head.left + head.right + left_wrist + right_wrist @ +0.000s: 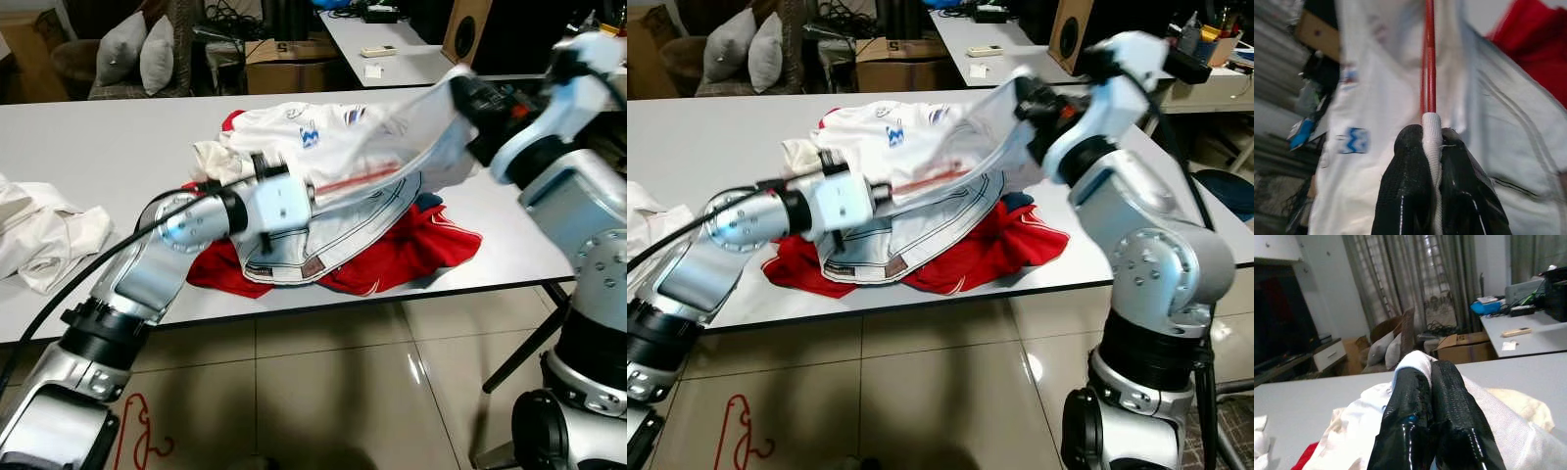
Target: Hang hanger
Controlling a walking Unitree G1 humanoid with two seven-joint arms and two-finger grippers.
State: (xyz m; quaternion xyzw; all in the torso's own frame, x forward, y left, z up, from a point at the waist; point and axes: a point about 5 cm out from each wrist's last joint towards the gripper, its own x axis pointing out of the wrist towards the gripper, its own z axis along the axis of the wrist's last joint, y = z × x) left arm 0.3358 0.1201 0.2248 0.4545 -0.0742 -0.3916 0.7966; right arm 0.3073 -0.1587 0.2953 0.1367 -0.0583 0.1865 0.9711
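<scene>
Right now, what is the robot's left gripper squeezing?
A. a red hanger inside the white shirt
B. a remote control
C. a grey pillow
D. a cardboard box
A: in the left wrist view the left gripper is shut on the red hanger, which runs up inside the white shirt that the right gripper pinches at its other end.

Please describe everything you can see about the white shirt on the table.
The white shirt looks like thin sports fabric, with a blue logo. It is lifted and stretched above the grey table, over a red garment. The right end effector pinches one edge of the cloth, fingers shut. The left end effector grips a red hanger, whose bar runs inside the shirt and shows through it.
</scene>
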